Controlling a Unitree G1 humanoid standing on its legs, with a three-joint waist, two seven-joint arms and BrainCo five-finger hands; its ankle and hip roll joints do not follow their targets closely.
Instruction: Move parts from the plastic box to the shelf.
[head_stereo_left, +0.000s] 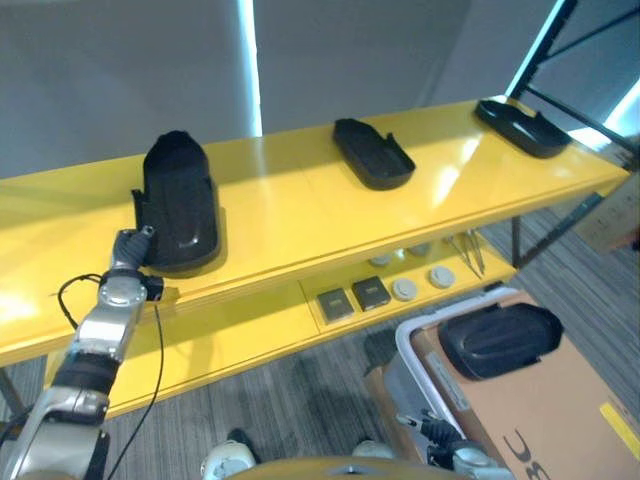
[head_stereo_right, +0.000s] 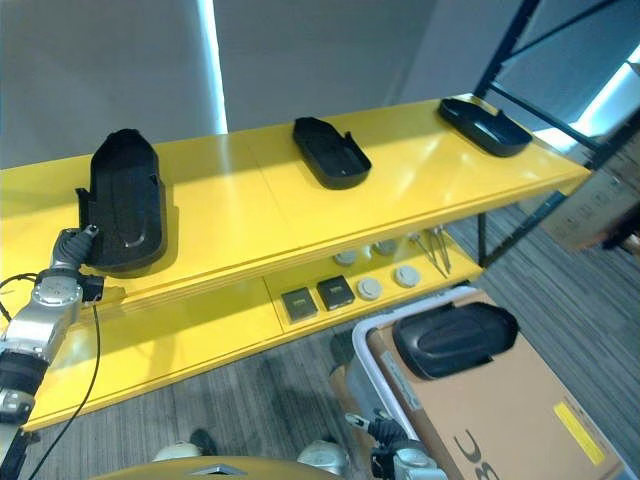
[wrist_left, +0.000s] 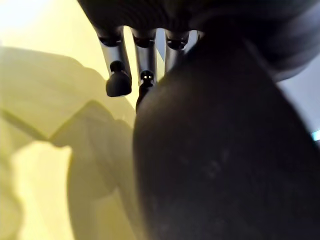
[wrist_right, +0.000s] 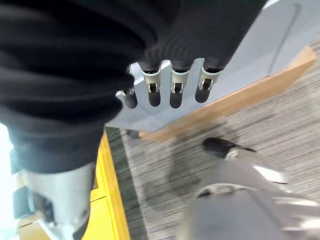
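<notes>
Yellow shelf, three black parts up, one left in box

Yellow shelf (head_stereo_left: 300, 210) top board carries three black moulded parts: left part (head_stereo_left: 178, 200) at 9 o'clock, middle part (head_stereo_left: 372, 152) near 12, right part (head_stereo_left: 522, 126) at 2 o'clock, all well apart. Left hand (head_stereo_left: 133, 250) sits at the near end of the left part; in its wrist view fingers (wrist_left: 118, 82) lie against the dark shell, but whether they grip it — cannot tell. Fourth part (head_stereo_left: 500, 340) rests on the plastic box (head_stereo_left: 420, 345) at 5 o'clock. Right hand (wrist_right: 165, 92) hangs low beside the box, fingers relaxed and straight, holding nothing. Lower board holds small round and square pieces (head_stereo_left: 385, 290).
</notes>
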